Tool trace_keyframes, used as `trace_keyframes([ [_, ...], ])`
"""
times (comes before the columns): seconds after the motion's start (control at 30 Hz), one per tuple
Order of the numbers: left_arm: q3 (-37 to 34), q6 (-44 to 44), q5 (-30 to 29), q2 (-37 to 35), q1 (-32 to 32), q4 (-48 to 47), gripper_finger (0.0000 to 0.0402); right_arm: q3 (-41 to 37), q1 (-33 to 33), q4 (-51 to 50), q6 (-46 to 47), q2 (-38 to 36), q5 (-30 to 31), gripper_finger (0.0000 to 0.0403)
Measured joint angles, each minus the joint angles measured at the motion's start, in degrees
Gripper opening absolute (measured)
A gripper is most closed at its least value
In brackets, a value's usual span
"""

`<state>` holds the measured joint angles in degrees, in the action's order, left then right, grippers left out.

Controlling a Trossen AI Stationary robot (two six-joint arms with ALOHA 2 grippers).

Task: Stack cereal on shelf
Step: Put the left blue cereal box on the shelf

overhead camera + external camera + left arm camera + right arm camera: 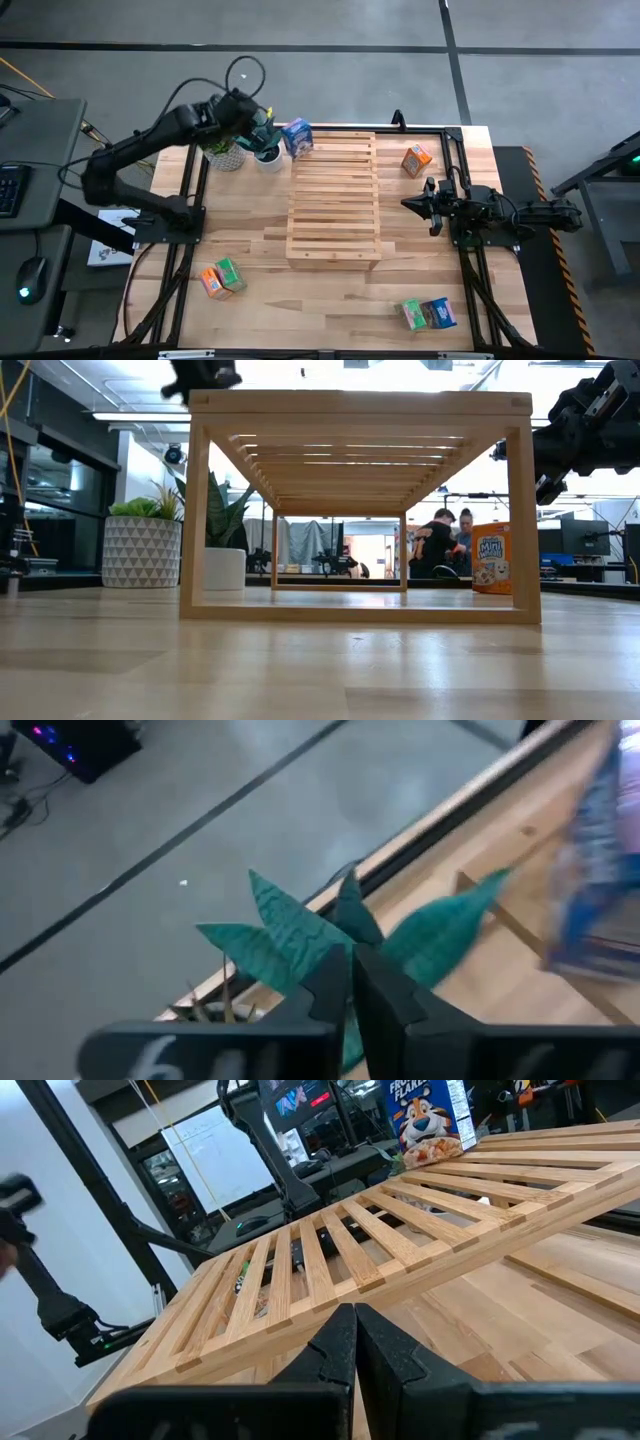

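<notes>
The light-wood slatted shelf (333, 198) stands mid-table. A blue cereal box (298, 138) stands upright on its far left corner and also shows in the right wrist view (430, 1120). An orange box (416, 159) stands on the table to the right of the shelf. An orange and a green box (222, 278) lie near the front left. A green and a blue box (430, 314) lie at the front right. My left gripper (262, 128) is shut on nothing, above the potted plants just left of the blue box (600, 860). My right gripper (412, 203) is shut to the right of the shelf.
Two potted plants stand at the far left: a patterned pot (226, 155) and a white pot (268, 157), with leaves (300, 940) right beyond my left fingers. Black frame rails (190, 200) run along both table sides. People sit in the room behind (440, 545).
</notes>
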<state>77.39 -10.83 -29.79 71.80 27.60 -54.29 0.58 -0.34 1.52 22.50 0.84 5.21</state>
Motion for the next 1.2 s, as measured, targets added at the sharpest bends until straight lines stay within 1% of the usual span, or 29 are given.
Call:
trace_keyframes([
  [0.07, -6.91, 1.1, 3.06, -3.51, 1.32, 8.36, 0.0013, 0.0, -0.02, 0.0, 0.0, 0.0, -0.02, 0.0],
  [0.13, -12.84, 3.29, 8.51, -6.52, 2.39, 17.65, 0.001, 0.0, -0.01, -0.01, 0.0, -0.01, -0.01, 0.0],
  [0.23, -19.71, 5.35, 14.55, -8.63, 3.51, 28.95, 0.0002, 0.0, 0.0, -0.02, 0.0, 0.0, -0.02, 0.0],
  [0.37, -24.79, 6.5, 18.04, -8.74, 4.24, 36.87, 0.0001, 0.0, 0.0, 0.0, 0.0, -0.02, -0.02, 0.0],
  [0.5, -27.71, 7.37, 23.75, -7.18, 4.2, 43.49, 0.0, 0.0, -0.01, -0.01, 0.0, -0.01, -0.02, 0.0],
  [0.57, -28.52, 7.04, 25.39, -6.44, 4.16, 47.44, 0.0, 0.0, -0.01, -0.02, 0.0, 0.0, -0.02, 0.0],
  [0.83, -28.93, 5.55, 26.46, -2.51, 3.73, 49.3, 0.0, 0.0, -0.02, -0.01, 0.0, 0.0, -0.02, 0.0],
  [1.03, -28.93, 3.55, 27.24, -0.54, 1.28, 49.1, 0.0, 0.0, -0.02, -0.02, 0.0, 0.0, 0.0, 0.0],
  [1.2, -28.93, 1.77, 26.71, -0.45, -0.89, 49.0, 0.0, 0.0, 0.0, -0.02, 0.0, 0.0, 0.0, 0.0],
])
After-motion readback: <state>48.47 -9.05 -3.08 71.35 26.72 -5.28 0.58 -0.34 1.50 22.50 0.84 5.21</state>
